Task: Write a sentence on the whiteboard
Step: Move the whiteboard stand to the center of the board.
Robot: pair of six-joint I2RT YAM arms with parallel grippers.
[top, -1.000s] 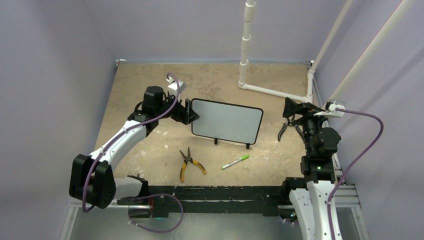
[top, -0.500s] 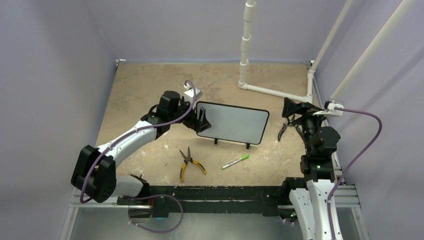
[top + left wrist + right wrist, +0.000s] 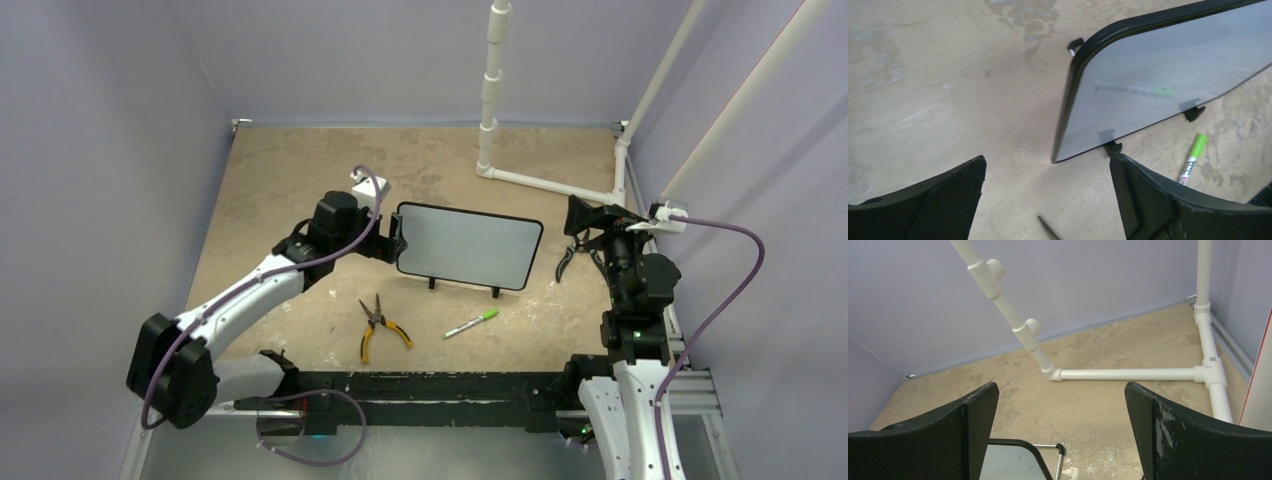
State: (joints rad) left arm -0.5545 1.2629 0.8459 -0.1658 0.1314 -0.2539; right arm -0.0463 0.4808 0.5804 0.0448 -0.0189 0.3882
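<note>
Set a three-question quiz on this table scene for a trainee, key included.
1. True or false: the left gripper holds the green marker.
2. Which tool lies beside the marker? A pliers; B scissors; C screwdriver.
3. Fill in: the whiteboard stands on two black ____.
Key: 1 false, it lies on the table; 2 A; 3 feet.

Lilac walls (image 3: 110, 120) enclose a mottled tan tabletop (image 3: 290, 170).
</note>
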